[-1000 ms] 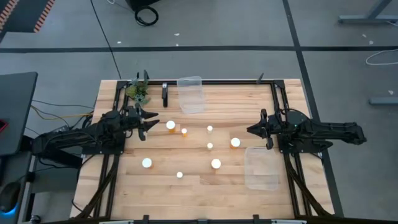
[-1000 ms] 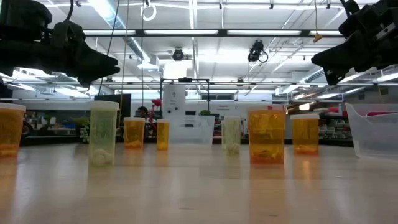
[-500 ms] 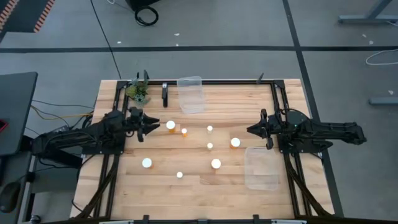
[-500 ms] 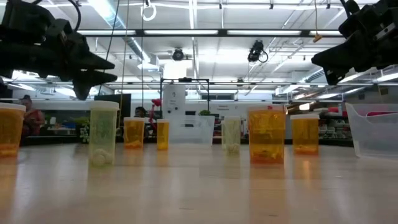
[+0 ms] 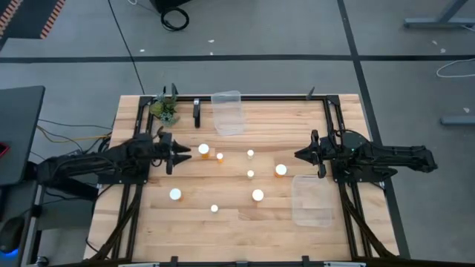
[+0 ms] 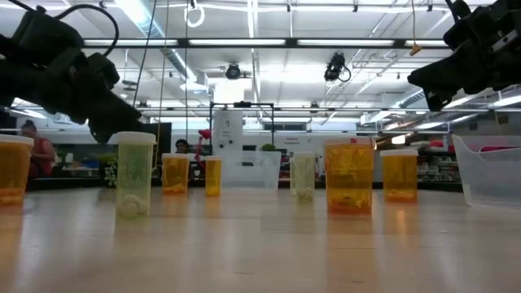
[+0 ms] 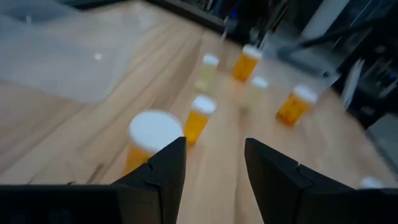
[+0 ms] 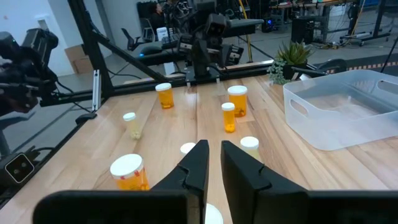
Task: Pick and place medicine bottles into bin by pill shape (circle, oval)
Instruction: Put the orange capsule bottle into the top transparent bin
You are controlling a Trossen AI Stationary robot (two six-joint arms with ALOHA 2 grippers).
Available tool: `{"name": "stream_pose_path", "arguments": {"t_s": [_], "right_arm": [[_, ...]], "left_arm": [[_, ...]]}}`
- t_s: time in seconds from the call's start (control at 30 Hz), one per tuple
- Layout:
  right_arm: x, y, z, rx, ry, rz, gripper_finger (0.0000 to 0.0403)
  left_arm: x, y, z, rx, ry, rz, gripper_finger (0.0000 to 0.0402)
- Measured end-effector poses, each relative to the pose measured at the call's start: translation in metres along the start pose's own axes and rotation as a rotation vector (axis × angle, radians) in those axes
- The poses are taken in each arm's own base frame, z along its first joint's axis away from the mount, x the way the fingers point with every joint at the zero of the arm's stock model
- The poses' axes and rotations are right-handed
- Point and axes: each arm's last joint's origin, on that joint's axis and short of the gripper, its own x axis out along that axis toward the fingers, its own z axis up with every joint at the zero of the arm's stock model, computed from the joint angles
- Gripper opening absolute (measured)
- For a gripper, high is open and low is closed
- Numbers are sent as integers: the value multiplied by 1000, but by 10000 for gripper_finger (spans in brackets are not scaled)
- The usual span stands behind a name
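A: Bottles first. How many are showing?

B: 8 medicine bottles are standing upright on the bench, all white-capped, spread across the middle between the 2 arms. The wide bottle is sitting nearest the left side, a narrow bottle just beside it. Others are sitting further toward the right and the near edge.

A: Any in a bin?

B: None. The far bin is sitting at the back edge, the near bin at the right side near the front. Both are clear plastic, and no bottles are showing inside.

A: Left tool?

B: The left tool is hovering just beside the wide bottle, tips pointing at it, not touching. In the left wrist view its fingers are showing a gap, with that bottle's cap sitting beyond them, and the tool is reading as partly open and gripping nothing.

A: Right tool?

B: The right tool is hanging above the bench, near a wide bottle but apart from it. Its fingers are sitting nearly together, holding nothing.

A: Anything else?

B: A small green plant is sitting at the back left corner. In the low view, 2 people are showing far behind the bench.
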Motion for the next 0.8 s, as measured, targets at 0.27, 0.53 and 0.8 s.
{"name": "stream_pose_path", "arguments": {"t_s": [0.27, 0.53, 0.8], "right_arm": [[0, 0, 0, 0, 0, 0, 49], [0, 0, 0, 0, 1, 0, 49], [0, 0, 0, 0, 0, 0, 49]], "left_arm": [[7, 3, -10, 39, 107, 63, 172], [16, 1, -4, 34, 196, 183, 216], [34, 2, 3, 25, 351, 254, 256]]}}
